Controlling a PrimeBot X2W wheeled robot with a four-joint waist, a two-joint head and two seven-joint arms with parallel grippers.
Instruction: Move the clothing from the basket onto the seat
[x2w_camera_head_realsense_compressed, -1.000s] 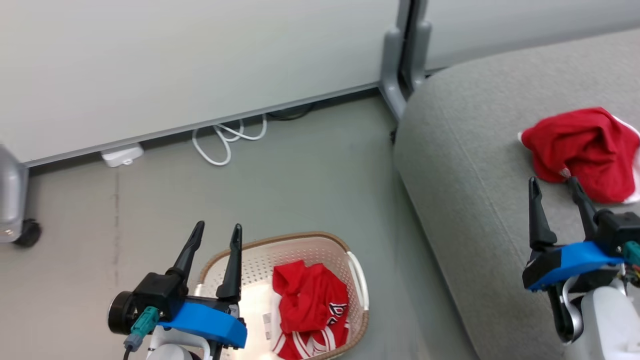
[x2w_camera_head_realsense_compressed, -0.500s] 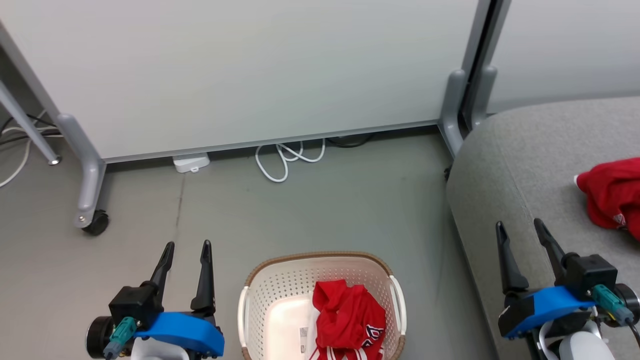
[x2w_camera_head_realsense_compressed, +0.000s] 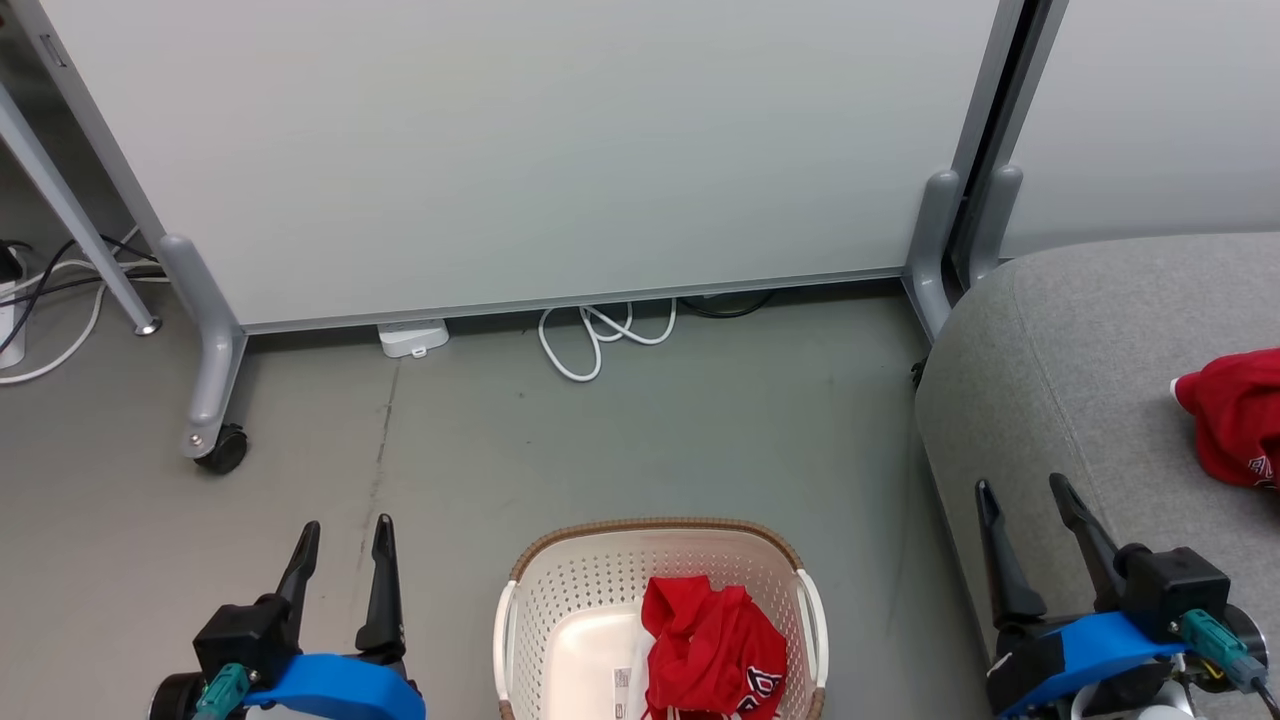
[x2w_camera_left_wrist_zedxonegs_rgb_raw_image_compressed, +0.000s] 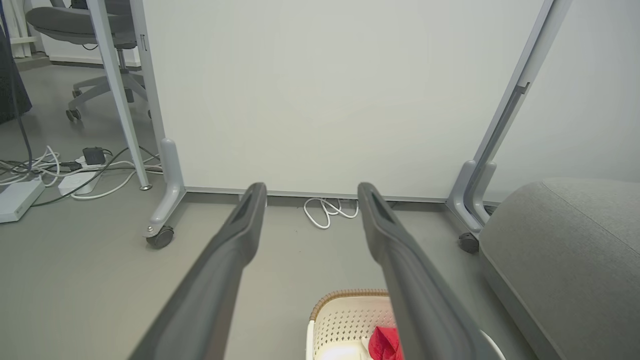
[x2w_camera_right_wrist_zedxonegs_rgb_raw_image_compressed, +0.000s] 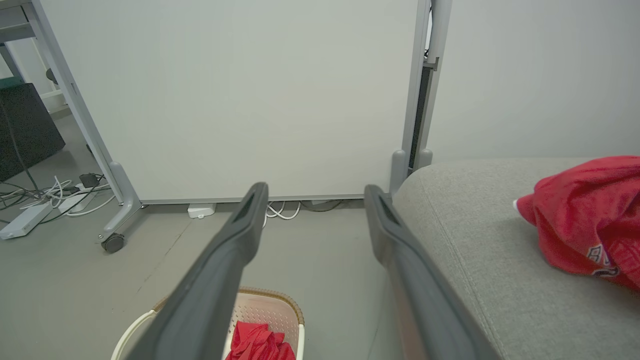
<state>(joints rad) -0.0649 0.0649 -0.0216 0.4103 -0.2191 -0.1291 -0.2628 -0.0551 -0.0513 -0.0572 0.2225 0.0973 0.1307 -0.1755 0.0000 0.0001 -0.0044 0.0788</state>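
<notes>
Facing a pale partition panel (x2w_camera_head_realsense_compressed: 550, 150) on grey legs, across a smooth grey floor (x2w_camera_head_realsense_compressed: 600, 450). Holding the left gripper (x2w_camera_head_realsense_compressed: 347, 523) low at the lower left of the head view, its two dark fingers spread apart, pointing up and gripping nothing, hanging over bare floor just left of the laundry basket (x2w_camera_head_realsense_compressed: 650, 525). Holding the right gripper (x2w_camera_head_realsense_compressed: 1020, 483) at the lower right in like manner, fingers parted and empty, hovering over the front edge of the sofa cushion (x2w_camera_head_realsense_compressed: 1060, 350).

Looking along the left fingers in the left wrist view and catching the basket's brown woven-look rim and perforated cream wall low between them. Finding one crumpled red jersey (x2w_camera_head_realsense_compressed: 710, 650) lying inside the basket, toward its right side, with dark lettering edged in white showing on a lower fold and a bare patch of basket bottom beside it. Finding a second red jersey (x2w_camera_head_realsense_compressed: 1240, 420) resting in a heap on the cushion's grey top at the right edge of the head view, beyond the right gripper and apart from it, well away from the basket.

Passing further out to a looped white cable (x2w_camera_head_realsense_compressed: 600, 340) and a small white box (x2w_camera_head_realsense_compressed: 412, 338) at the panel's foot, a black caster (x2w_camera_head_realsense_compressed: 222, 450) under its left leg, and, in the left wrist view, an office chair (x2w_camera_left_wrist_zedxonegs_rgb_raw_image_compressed: 65, 20) and a power strip (x2w_camera_left_wrist_zedxonegs_rgb_raw_image_compressed: 15, 200) among loose cords.
</notes>
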